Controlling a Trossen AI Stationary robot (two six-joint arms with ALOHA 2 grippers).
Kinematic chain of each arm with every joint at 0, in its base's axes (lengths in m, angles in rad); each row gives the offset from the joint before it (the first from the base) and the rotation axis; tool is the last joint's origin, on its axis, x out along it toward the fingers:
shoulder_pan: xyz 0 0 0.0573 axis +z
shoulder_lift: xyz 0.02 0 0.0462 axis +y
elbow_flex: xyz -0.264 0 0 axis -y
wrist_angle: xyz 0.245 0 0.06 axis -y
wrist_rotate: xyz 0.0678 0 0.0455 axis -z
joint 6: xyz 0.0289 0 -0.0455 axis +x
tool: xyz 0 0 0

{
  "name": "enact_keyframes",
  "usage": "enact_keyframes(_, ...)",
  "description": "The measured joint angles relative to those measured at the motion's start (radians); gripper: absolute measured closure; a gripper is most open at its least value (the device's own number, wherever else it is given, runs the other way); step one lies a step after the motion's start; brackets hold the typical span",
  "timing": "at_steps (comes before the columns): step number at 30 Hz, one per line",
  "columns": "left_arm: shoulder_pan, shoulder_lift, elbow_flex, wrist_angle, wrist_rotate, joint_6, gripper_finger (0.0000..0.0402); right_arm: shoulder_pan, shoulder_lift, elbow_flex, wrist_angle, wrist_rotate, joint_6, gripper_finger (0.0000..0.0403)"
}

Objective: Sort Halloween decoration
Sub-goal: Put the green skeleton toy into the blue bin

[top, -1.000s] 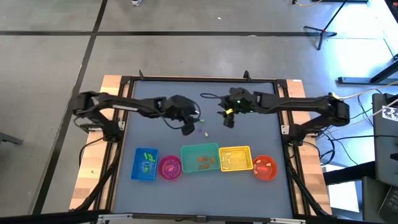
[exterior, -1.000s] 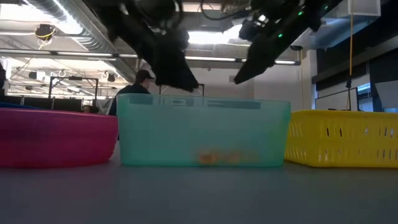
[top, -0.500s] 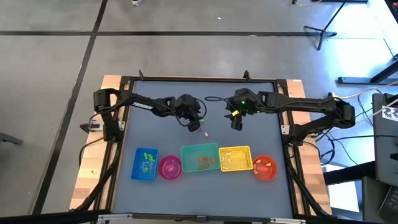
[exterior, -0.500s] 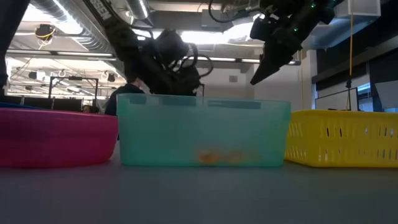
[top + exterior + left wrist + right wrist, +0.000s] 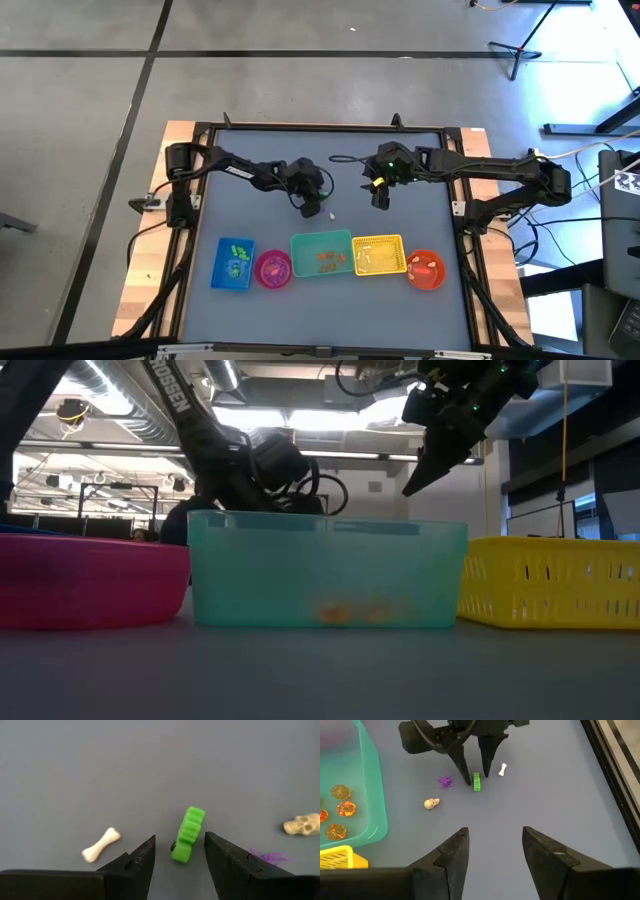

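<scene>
Green trinket (image 5: 187, 834) sits right between the left gripper's (image 5: 179, 851) spread jaws, not pinched. Right gripper (image 5: 493, 849) hangs nearby, jaws apart too.

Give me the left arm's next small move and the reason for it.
Probably close the left end effector on the green trinket and lift. Its open fingers already stand either side of that piece on the table, while the white bone lies off to one side.
</scene>
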Motion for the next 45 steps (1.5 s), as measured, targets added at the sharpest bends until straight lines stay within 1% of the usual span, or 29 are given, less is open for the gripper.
enact_keyframes(3,0.0,0.024,0.002,0.022,0.03,0.02,0.0247,0.0,0.0,0.0,0.0,0.0,0.0,0.0221)
enact_keyframes(7,0.001,0.038,0.003,0.028,0.03,0.018,0.0252,0.0,0.0,0.0,0.0,0.0,0.0,0.0221)
enact_keyframes(25,-0.004,0.044,0.002,0.058,0.018,0.014,0.0368,0.0,0.0,0.0,0.0,0.0,0.0,0.0221)
enact_keyframes(28,-0.004,0.044,0.002,0.058,0.016,0.014,0.0381,0.0,0.0,0.0,0.0,0.0,0.0,0.0221)
enact_keyframes(32,-0.003,0.039,0.0,0.058,0.016,0.014,0.0385,0.0,0.0,0.0,0.0,0.0,0.0,0.0221)
enact_keyframes(36,-0.005,0.013,-0.002,0.041,0.014,0.014,0.0385,0.0,0.0,0.0,0.0,0.0,0.0,0.0221)
enact_keyframes(40,-0.005,-0.05,-0.004,0.03,0.015,0.014,0.0385,0.0,0.0,0.0,0.0,0.0,0.0,0.0221)
enact_keyframes(43,-0.011,-0.119,-0.002,-0.025,0.016,0.013,0.0385,0.0,0.0,0.0,0.0,0.0,0.0,0.0221)
enact_keyframes(45,-0.023,-0.18,-0.002,-0.098,0.017,0.013,0.0385,0.0,0.0,0.0,0.0,0.0,0.0,0.0221)
